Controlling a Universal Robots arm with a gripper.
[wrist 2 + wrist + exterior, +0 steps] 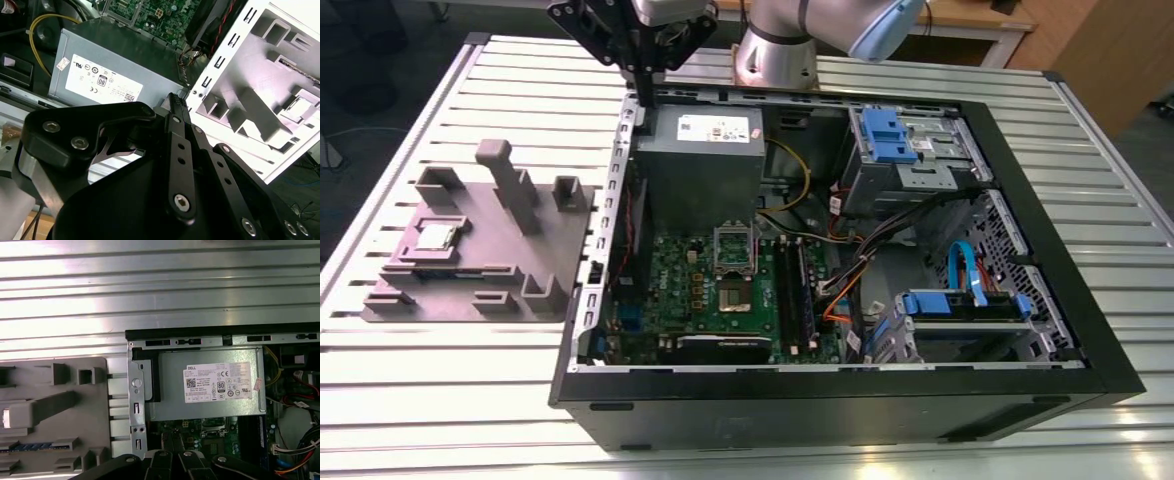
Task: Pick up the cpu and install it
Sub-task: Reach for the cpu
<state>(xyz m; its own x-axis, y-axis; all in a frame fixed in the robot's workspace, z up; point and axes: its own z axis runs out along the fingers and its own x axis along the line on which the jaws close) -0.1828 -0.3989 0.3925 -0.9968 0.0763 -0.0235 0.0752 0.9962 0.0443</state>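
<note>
Silver cpu [438, 236], seemingly recessed in holder [414, 290]

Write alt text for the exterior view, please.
An open computer case lies on a slatted metal table, with the arm's tool, shut and empty, poised above its edge near the grey power supply. The cpu rests on a grey fixture beside the case, on the exterior view's left.

A grey power supply box [207, 390] with a white label sits in the open computer case [200, 333], a green motherboard [192, 429] beside it. A grey fixture tray [60, 375] lies next to the case on the ribbed metal table [150, 285]. The black gripper [172, 442] hangs above the case's edge
</note>
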